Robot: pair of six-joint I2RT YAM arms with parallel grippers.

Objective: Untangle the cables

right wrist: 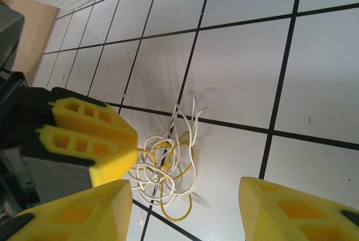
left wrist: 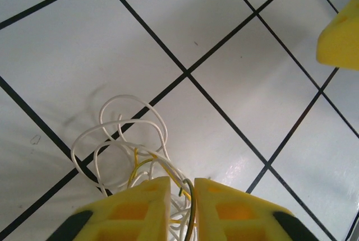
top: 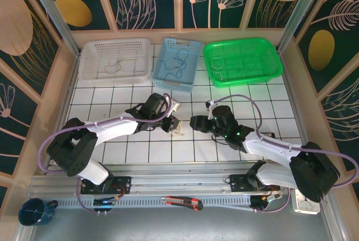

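We had the tiled table (top: 106,98) w/ three bins along its far edge: white basket (top: 85,61), blue basket (top: 159,67), green basket (top: 241,41). The white and blue ones each held a thin wire; the green one's contents were too faint to call. We took the bins as drop-offs for freed strands, so prob. some sorting was done.

Left arm (top: 106,129) and right arm (top: 269,148) both reached inward to mid-table, tips near each other. That made sense to us: one side anchors, the other pulls.

The left gripper (left wrist: 182,188) was low over the tile, its fingers nearly together w/ one strand in the narrow gap. We read that as the start of the anchor hold, to keep the bundle from sliding. The right gripper (right wrist: 185,188) hung just beside it w/ fingers wide apart and nothing between them, approx. lined up over the knot, ready to pick one strand.

The cables (right wrist: 168,162) lay on the tile between the two tips, across a grout line, one end touching the left tip. White loops (left wrist: 129,123) fanned out loose on the tile. A yellow strand (right wrist: 179,216) curled out at the edge nearest the right gripper, and it looked like the easiest one to take, since it was apart from the thick of the knot.
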